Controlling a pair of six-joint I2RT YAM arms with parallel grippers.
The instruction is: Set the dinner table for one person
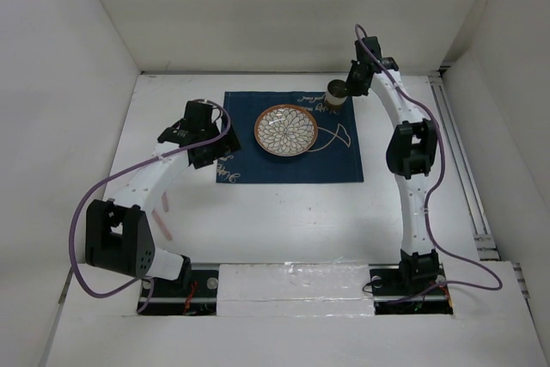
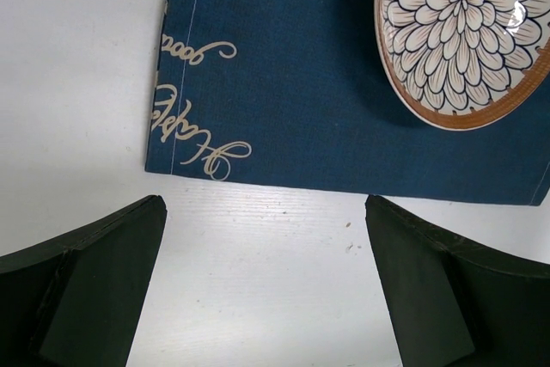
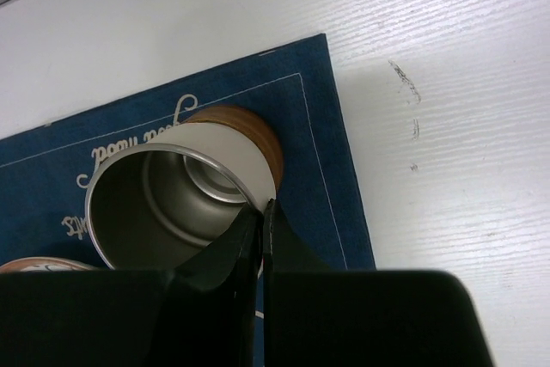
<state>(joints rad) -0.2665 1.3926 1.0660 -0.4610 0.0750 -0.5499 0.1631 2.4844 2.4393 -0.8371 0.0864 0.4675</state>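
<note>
A navy placemat (image 1: 292, 156) lies on the white dinner table (image 1: 284, 221). A flower-patterned plate (image 1: 286, 130) with a brown rim sits on the placemat, also in the left wrist view (image 2: 464, 36). A metal-lined cup (image 1: 336, 92) with a white wall and brown base stands at the placemat's far right corner (image 3: 172, 204). My right gripper (image 3: 263, 212) is shut on the cup's rim, one finger inside and one outside. My left gripper (image 2: 266, 290) is open and empty over the bare table beside the placemat's left edge (image 2: 284, 109).
White walls enclose the table on three sides. A metal rail (image 1: 460, 152) runs along the right edge. Two pinkish strips (image 1: 161, 217) lie on the table near the left arm. Purple cables hang from both arms.
</note>
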